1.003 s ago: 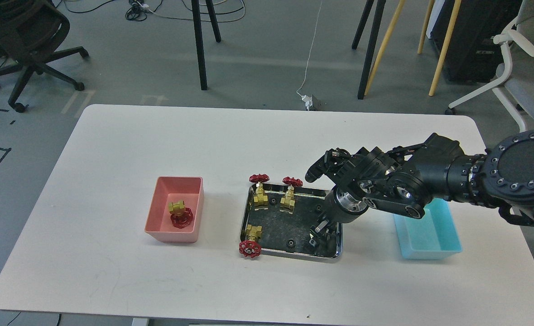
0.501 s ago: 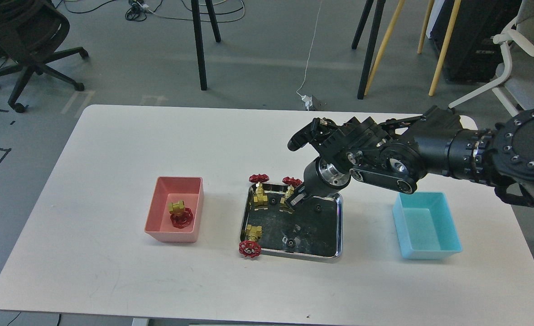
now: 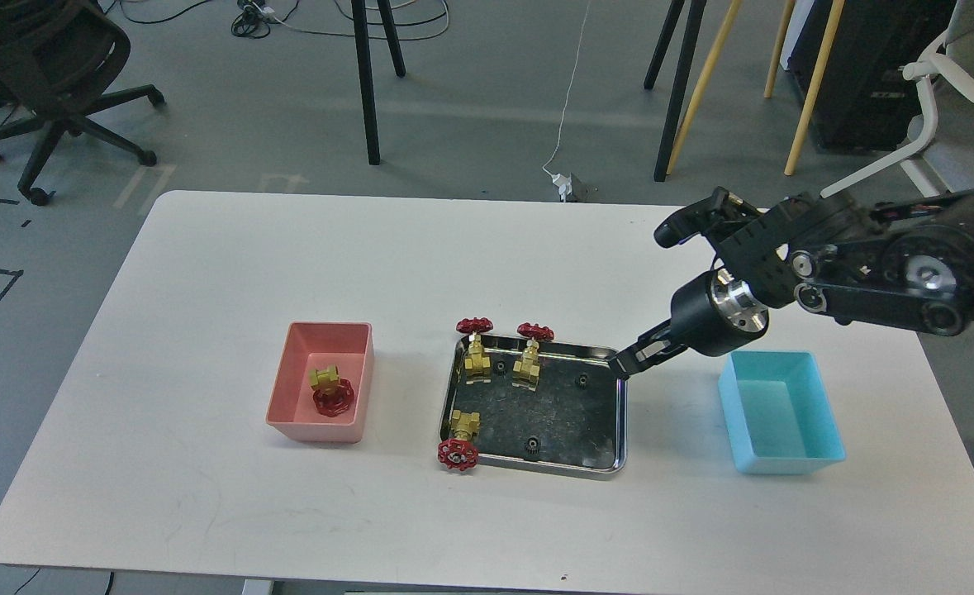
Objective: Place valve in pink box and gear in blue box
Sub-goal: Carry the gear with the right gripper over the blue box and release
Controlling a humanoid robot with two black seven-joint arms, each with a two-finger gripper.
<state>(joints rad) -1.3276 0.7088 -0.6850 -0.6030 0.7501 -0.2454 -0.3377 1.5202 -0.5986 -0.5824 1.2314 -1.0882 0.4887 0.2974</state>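
Observation:
One valve (image 3: 330,390) lies in the pink box (image 3: 284,395) at the left. Three more valves (image 3: 476,351) (image 3: 528,355) (image 3: 458,440) stand or lie in the steel tray (image 3: 615,430), the front one with its red wheel over the rim. Three small black gears (image 3: 499,366) (image 3: 583,381) (image 3: 529,447) lie on the tray floor. My right gripper (image 3: 621,365) hangs over the tray's right edge, fingers close together and dark; whether they hold a gear cannot be told. The blue box (image 3: 784,463) stands empty to its right. My left gripper is out of view.
The white table (image 3: 206,273) ends at a front edge close below the boxes. My right arm (image 3: 867,281) reaches in from the right above the blue box. Chairs and stand legs are on the floor behind the table.
My right gripper has risen from the tray's front right floor to above the tray's right edge. Valves and boxes have not moved.

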